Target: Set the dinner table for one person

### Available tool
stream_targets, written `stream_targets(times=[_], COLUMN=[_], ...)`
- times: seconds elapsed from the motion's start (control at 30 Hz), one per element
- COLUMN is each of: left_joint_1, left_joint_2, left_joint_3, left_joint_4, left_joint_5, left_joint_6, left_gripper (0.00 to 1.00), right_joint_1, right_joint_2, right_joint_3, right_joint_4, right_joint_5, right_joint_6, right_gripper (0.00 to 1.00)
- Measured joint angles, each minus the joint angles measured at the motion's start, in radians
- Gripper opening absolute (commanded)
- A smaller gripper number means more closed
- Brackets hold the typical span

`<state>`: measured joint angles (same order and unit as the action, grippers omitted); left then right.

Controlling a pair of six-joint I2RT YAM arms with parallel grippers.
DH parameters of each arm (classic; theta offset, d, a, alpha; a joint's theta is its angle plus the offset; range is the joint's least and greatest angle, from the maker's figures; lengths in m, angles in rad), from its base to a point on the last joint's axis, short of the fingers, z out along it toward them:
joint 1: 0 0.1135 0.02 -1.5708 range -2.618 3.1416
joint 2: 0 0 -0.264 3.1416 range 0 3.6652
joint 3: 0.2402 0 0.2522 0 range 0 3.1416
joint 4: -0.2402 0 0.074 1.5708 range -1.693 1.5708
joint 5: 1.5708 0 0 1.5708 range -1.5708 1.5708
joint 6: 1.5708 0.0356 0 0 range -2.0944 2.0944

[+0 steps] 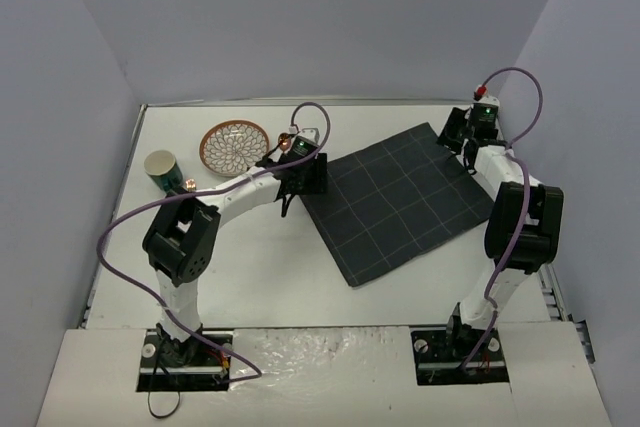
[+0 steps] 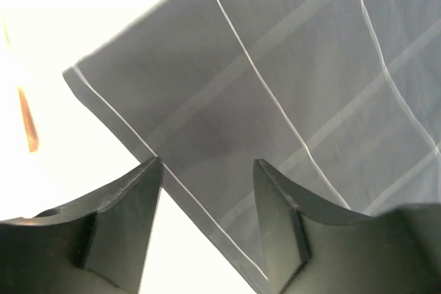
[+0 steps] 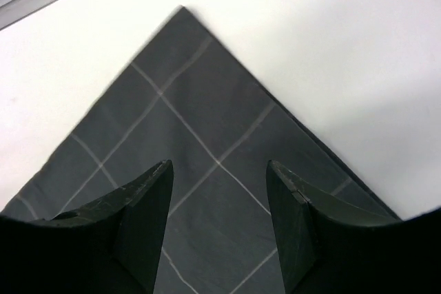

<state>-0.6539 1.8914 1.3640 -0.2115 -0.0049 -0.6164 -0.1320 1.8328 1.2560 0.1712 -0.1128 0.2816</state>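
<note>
Dinner table (image 1: 270, 267), grid cloth (image 1: 400, 202), plate (image 1: 234, 147) and cup (image 1: 162, 169) nearby, left claw (image 2: 207, 162) and right claw (image 3: 219, 164) wide over cloth

Lab test cell — blank walls (image 1: 300, 17), bolted arms (image 1: 230, 197)

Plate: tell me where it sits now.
In the top view, the plate lies far left on the table, between the cup and the dark cloth.
</note>
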Motion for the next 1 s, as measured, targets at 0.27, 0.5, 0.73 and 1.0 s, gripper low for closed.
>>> stream_targets(times=[0.27, 0.5, 0.73, 1.0], left_joint_1=[0.075, 0.064, 0.065, 0.066], left_joint_2=[0.088, 0.174, 0.194, 0.16], left_joint_3=[0.125, 0.138, 0.121, 0.041], left_joint_4=[0.009, 0.014, 0.014, 0.068], left_joint_5=[0.015, 0.028, 0.003, -0.043], left_joint_6=[0.099, 0.15, 0.147, 0.055], left_gripper=[0.37, 0.33, 0.27, 0.08], right_joint_1=[0.087, 0.105, 0.106, 0.112], right_joint_2=[0.094, 0.271, 0.378, 0.483], right_joint_3=[0.145, 0.248, 0.314, 0.435], right_joint_4=[-0.003, -0.004, -0.033, -0.044], right_joint_5=[-0.064, -0.117, -0.132, -0.12], right_joint_6=[-0.172, -0.271, -0.337, -0.389], right_gripper=[0.57, 0.59, 0.59, 0.63])
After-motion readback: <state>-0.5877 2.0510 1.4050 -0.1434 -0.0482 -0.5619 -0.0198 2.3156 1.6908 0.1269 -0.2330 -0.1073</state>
